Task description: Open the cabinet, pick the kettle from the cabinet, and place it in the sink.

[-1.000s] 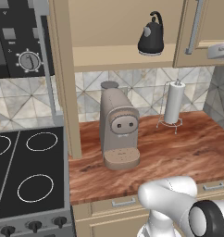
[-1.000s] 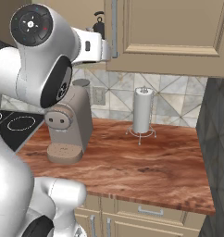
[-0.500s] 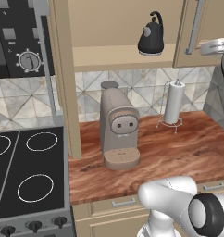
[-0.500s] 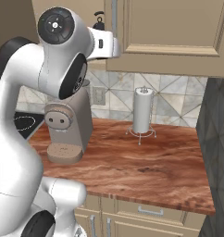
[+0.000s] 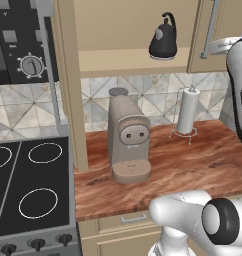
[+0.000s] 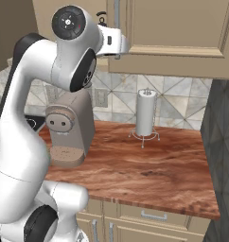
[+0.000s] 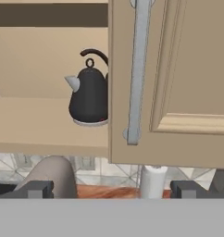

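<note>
Kettle (image 7: 89,99) sits at the right end of the open cabinet (image 5: 130,30) shelf, near its front edge, while the fingers (image 7: 111,189) hang spread wide, holding nothing, facing the closed door's handle (image 7: 136,69).

No readable text, brand, number or sign shows in any of the three views. The round dial (image 5: 31,65) on the black panel above the stovetop carries fine tick marks around its edge, too small to make out as figures. The coffee machine (image 5: 127,140), the kettle (image 5: 163,43) and the cabinet (image 7: 178,78) door bear no lettering or labels.
</note>
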